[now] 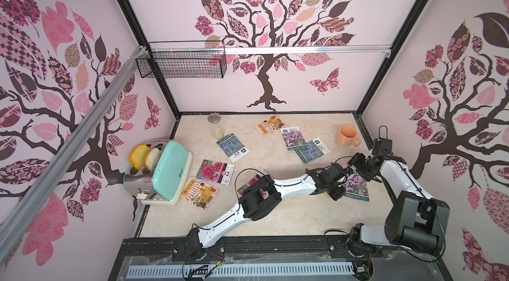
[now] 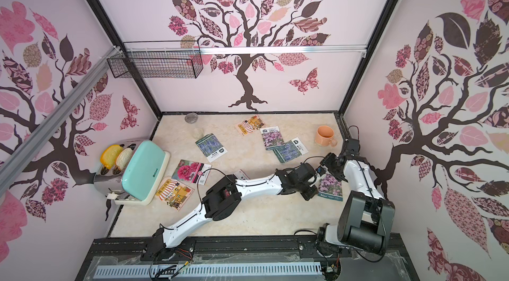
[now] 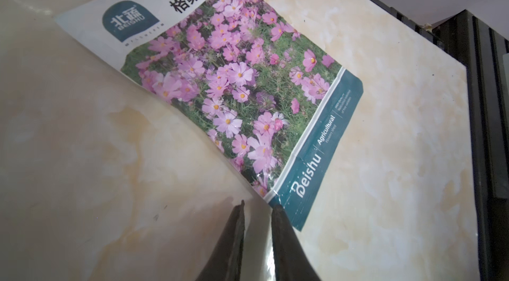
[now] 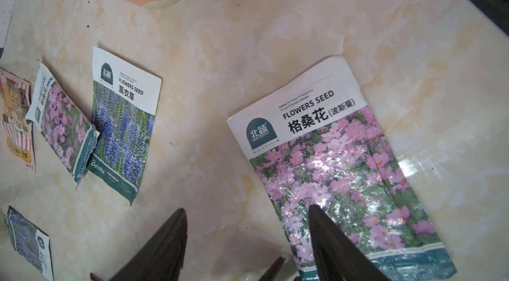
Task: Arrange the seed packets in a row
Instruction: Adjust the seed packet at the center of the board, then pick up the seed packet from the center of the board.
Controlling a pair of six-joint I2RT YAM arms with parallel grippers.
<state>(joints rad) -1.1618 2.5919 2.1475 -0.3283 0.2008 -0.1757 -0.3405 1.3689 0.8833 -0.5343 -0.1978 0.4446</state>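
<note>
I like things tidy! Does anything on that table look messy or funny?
Yes. The seed packets lie scattered at all angles, not lined up. Near the orange mug, a pink-flower packet overlaps the edge of a lavender packet. Under the left arm, another packet is mostly hidden.

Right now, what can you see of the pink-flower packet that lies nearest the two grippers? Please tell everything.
The packet is a glossy, creased rectangle: white top band with teal logo and "FLOWERS SEED", a photo of pink flowers on green, a teal "Beishu" bottom band. It lies face up on the table, near its right edge. The left gripper, narrowly open, is at a bottom corner; one finger of the open right gripper is over the photo; contact is unclear.
</note>
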